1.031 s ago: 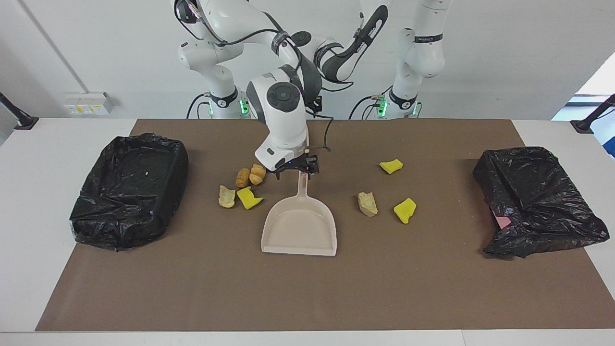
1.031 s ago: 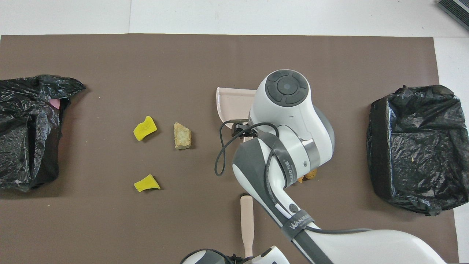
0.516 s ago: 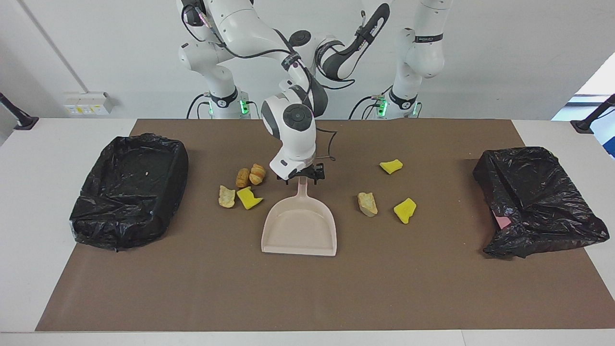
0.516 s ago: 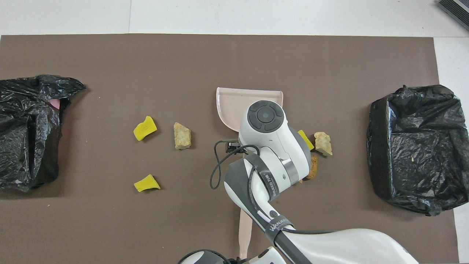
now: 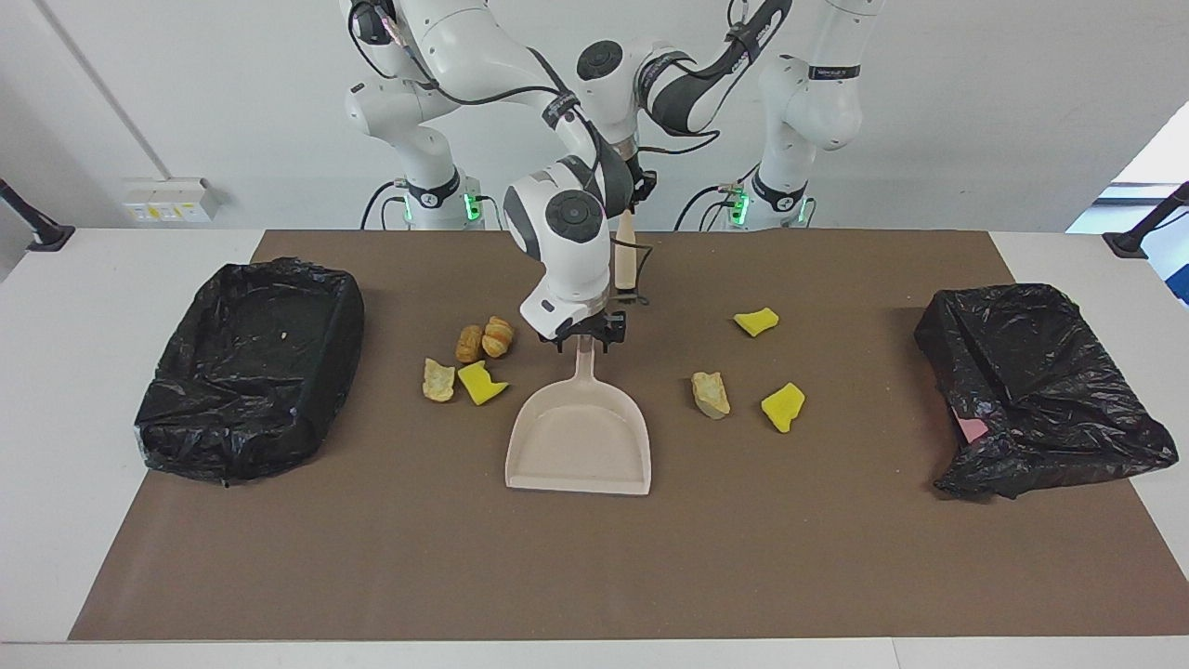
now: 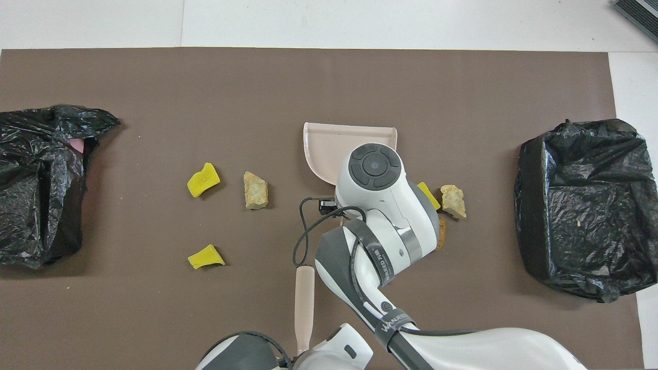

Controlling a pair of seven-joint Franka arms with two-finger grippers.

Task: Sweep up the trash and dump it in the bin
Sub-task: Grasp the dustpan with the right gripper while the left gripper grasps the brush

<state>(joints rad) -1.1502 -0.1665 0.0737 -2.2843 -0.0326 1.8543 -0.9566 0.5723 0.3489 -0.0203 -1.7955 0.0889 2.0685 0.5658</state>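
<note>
Surface: brown mat (image 5: 594,557) on white table (image 5: 56,465)
Room: white wall (image 5: 975,111)
Left gripper (image 5: 628,209): clamps brush handle (image 5: 625,262)
Right gripper (image 5: 585,336): at dustpan (image 5: 576,446) handle; grip unclear

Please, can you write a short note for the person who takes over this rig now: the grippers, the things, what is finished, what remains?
Left gripper: shut on the beige-handled tool, held roughly level over the mat.
Right gripper: down at the dustpan handle; grip unclear.
Scraps: all seven on the mat, four toward the right arm's end, three toward the left arm's. Dustpan flat, empty.
Black-lined bin at the right arm's end, black bag at the left arm's.
Done: tool picked up. Left: sweeping, dumping.
</note>
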